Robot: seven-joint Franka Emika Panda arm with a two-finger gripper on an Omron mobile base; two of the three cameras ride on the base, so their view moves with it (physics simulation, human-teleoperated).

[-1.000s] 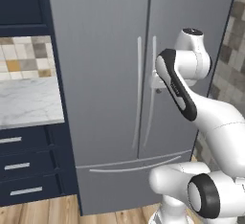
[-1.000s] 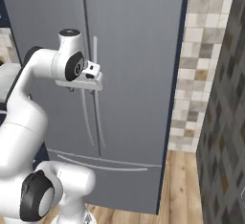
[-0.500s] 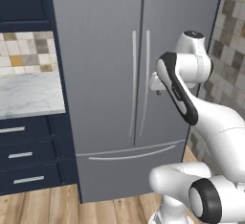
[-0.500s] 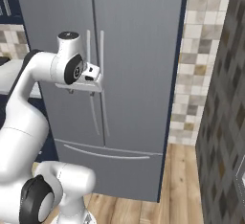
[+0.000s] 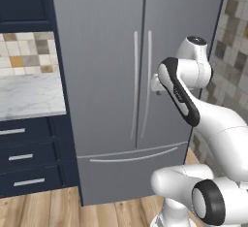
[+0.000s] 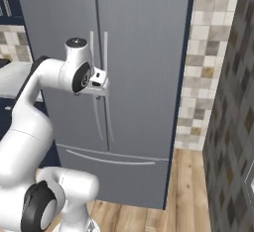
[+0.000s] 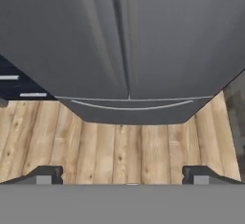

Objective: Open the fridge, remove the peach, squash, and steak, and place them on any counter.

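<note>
From the left base view the fridge [image 5: 121,75] fills the middle from 12 to 6 o'clock, a tall smooth grey slab with its long axis upright, both doors closed and facing the camera. Two thin curved handles [image 5: 141,83] run vertically either side of the centre seam, and a shallow bowed handle crosses the lower drawer [image 5: 131,170] toward 6 o'clock. The gripper [image 5: 156,82] sits just right of the handles near the centre, close to the right door; its fingers are too small to read here. At 9 o'clock the counter [image 5: 29,95], veined white marble with a straight front edge, abuts the fridge's left side above navy drawers [image 5: 26,158] with silver bars. Wooden floor [image 5: 58,206] lies open at 7 o'clock. From the right base view the fridge [image 6: 139,52] again stands upright, its right edge meeting a beige tiled wall [image 6: 206,52] at 2 o'clock; the gripper [image 6: 100,81] hangs in front of the handles [image 6: 106,72] at about 9 o'clock. Bare plank floor [image 6: 183,186] runs between the fridge and a dark mottled panel [image 6: 233,127] at 4 o'clock. In the hand view the fridge [image 7: 143,36] spans the top, seam at 12 o'clock, drawer handle curving below it, plank floor [image 7: 124,146] toward 6. The two dark fingertips [image 7: 45,174] sit far apart at 7 and 5 o'clock, spread wide with nothing between them.
</note>
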